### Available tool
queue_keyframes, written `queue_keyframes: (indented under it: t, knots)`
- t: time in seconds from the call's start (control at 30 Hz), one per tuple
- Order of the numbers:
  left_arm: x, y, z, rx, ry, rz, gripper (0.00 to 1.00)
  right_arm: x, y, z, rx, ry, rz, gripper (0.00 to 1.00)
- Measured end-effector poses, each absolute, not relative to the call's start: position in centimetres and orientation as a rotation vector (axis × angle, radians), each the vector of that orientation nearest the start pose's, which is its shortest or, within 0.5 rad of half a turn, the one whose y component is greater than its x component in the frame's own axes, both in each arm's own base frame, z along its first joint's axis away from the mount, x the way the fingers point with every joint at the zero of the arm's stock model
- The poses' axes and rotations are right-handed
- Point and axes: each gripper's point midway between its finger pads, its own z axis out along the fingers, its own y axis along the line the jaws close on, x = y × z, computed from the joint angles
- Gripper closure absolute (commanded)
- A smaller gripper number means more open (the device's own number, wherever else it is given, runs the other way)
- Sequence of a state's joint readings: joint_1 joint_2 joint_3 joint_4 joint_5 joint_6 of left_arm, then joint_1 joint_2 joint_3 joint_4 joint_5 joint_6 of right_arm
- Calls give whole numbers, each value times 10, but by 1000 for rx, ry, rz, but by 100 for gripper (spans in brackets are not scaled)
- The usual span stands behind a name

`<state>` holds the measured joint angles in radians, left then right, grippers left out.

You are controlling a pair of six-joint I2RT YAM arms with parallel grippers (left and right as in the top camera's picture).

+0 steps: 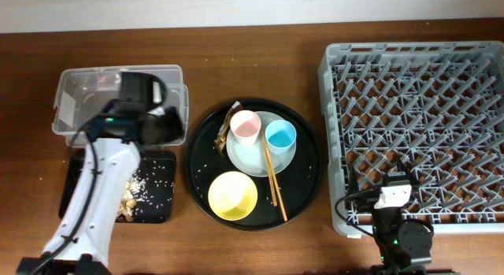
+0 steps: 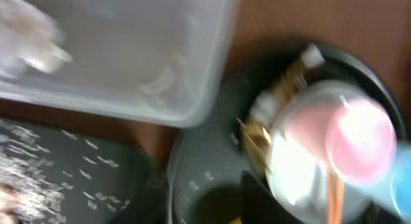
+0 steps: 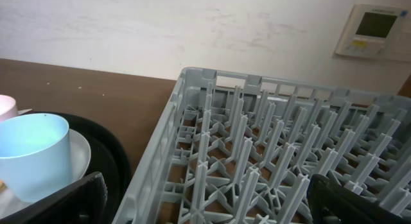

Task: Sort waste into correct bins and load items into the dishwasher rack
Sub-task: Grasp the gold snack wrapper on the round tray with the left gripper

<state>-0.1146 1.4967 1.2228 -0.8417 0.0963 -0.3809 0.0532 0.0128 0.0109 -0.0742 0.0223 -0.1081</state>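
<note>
My left gripper [image 1: 165, 127] hovers by the right end of the clear tub [image 1: 79, 98], its blurred fingers [image 2: 257, 198] apart with nothing between them. A white tissue [image 2: 29, 34] lies inside the clear tub [image 2: 128, 57]. The black rectangular tray [image 1: 153, 198] holds rice-like scraps [image 1: 146, 184]. On the round tray [image 1: 303, 176] a pale plate [image 1: 250, 155] carries the pink cup [image 1: 246, 125] and blue cup [image 1: 280, 135], with chopsticks [image 1: 272, 179], a yellow bowl [image 1: 233, 195] and a brown-gold wrapper [image 2: 276, 102]. My right gripper [image 3: 212, 208] is open at the near-left edge of the grey rack [image 1: 421, 125].
Stray rice grains [image 1: 206, 161] dot the round tray. The right arm's wrist hovers at the rack's front edge. The left arm [image 1: 90, 204] crosses over the black rectangular tray. A wall panel [image 3: 376, 31] hangs behind the rack.
</note>
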Motion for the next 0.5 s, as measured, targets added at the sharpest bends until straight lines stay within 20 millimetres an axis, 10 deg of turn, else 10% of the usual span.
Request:
queue_keyframes:
  t: [0.27, 0.5]
  knots:
    - [335, -120, 128, -58, 2785, -204, 69, 246, 9, 158, -116, 1643, -60, 2]
    - [347, -128, 92, -23, 2827, -123, 69, 246, 9, 158, -116, 1643, -60, 2]
